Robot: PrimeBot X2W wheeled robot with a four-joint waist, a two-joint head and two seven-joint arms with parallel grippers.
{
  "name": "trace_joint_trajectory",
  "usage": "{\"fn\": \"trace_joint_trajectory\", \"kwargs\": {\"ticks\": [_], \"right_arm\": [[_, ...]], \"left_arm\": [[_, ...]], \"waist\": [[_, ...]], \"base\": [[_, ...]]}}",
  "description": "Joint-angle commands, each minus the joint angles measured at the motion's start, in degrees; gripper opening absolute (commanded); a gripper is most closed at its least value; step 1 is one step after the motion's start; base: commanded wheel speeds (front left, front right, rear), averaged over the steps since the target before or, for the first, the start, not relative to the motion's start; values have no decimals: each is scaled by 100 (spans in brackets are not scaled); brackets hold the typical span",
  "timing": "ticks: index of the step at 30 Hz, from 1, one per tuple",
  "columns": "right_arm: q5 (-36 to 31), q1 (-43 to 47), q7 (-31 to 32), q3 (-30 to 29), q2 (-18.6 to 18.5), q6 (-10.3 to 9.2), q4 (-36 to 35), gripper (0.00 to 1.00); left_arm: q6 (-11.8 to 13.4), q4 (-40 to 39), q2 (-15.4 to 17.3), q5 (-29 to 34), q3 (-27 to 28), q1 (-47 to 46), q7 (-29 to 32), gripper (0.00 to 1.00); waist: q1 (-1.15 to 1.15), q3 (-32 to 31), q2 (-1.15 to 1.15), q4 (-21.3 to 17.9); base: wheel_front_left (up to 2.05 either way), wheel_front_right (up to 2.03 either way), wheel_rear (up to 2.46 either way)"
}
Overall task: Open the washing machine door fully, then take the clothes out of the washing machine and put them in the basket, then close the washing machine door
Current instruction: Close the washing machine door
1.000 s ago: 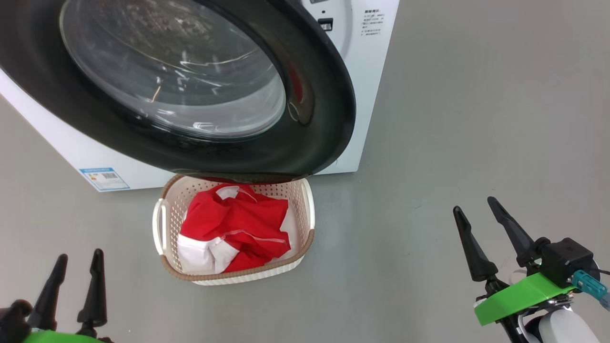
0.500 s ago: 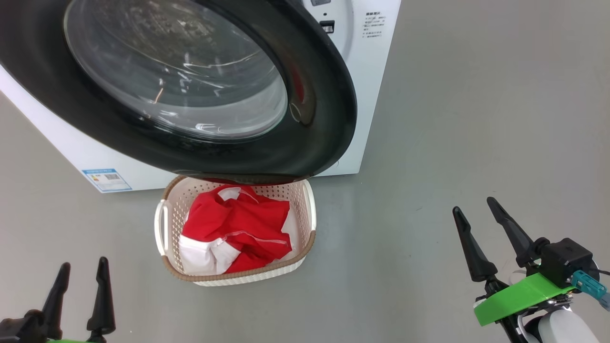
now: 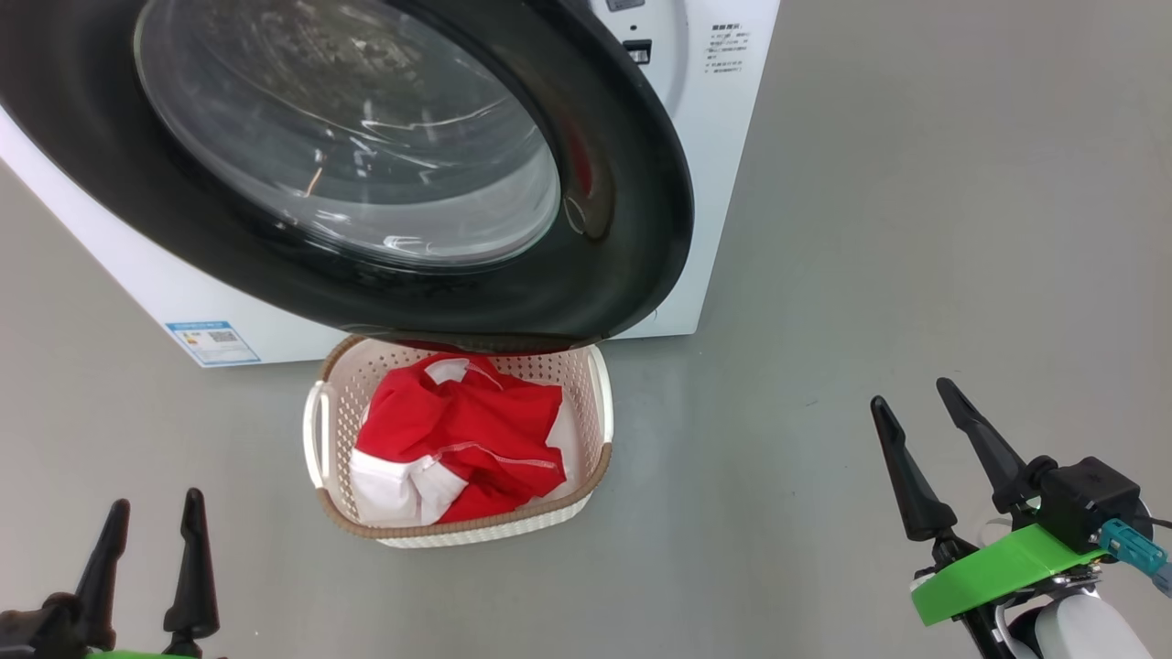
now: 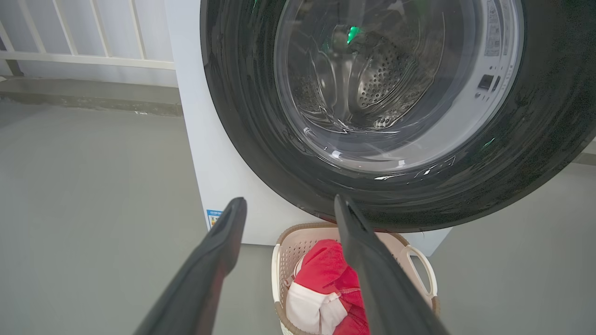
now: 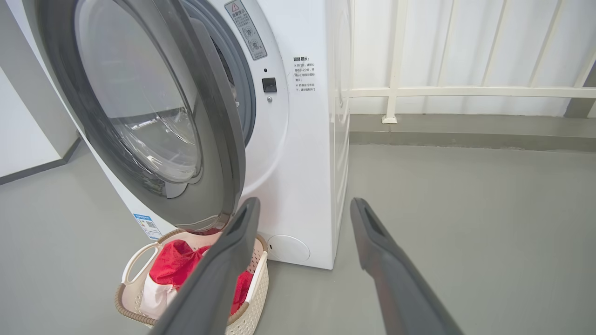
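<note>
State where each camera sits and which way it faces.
Head view: on the head, looking down at the washing machine door and the basket of clothes; left gripper lower left, right gripper lower right, both open.
Left wrist view: on that wrist, facing the door's glass squarely; own fingers show.
Right wrist view: on that wrist, facing the washing machine from its right front; own fingers show.
Shared: all show door and basket; both wrist views, the white railing.
</note>
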Motion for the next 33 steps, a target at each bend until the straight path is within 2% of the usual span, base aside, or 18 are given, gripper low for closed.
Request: {"fn": "trace_joint_trajectory", "kwargs": {"ticks": [1,2,3,4,5,6,14,24,33], "right_arm": [[35,50,-27,103,-52,9,-146,100],[35,46,-27,101,-48,9,-149,100],[37,41,-27,97,-43,9,-153,78],[44,32,-27,97,-36,9,-158,49],[56,23,-27,110,-36,9,-158,49],[69,13,-27,124,-37,9,-152,0],[143,-267,-27,355,-23,9,-188,0],[226,-1046,-27,876,95,9,59,0],[236,-1585,-27,899,268,9,393,0]], "left_arm": [[-16,-152,103,70,215,-31,-70,100],[-16,-156,100,76,212,-36,-70,100],[-16,-163,96,85,206,-40,-70,100],[-16,-170,91,95,199,-45,-70,100],[-16,-175,84,102,193,-52,-70,100],[-16,-182,77,112,184,-63,-70,100],[-16,-219,-12,183,117,-129,-70,100],[-16,-236,-172,208,-114,-267,-70,100],[-16,-214,-183,150,-255,-426,-70,100]], "waist": [[0,1,0,10],[0,1,0,20],[0,3,0,32],[0,4,0,46],[0,4,0,63],[0,6,0,85],[0,5,0,350],[0,84,0,827],[0,286,0,1062]], "base": [[0,0,0],[0,0,0],[0,0,0],[0,0,0],[0,0,0],[0,0,0],[0,0,0],[0,0,0],[0,0,0]]}}
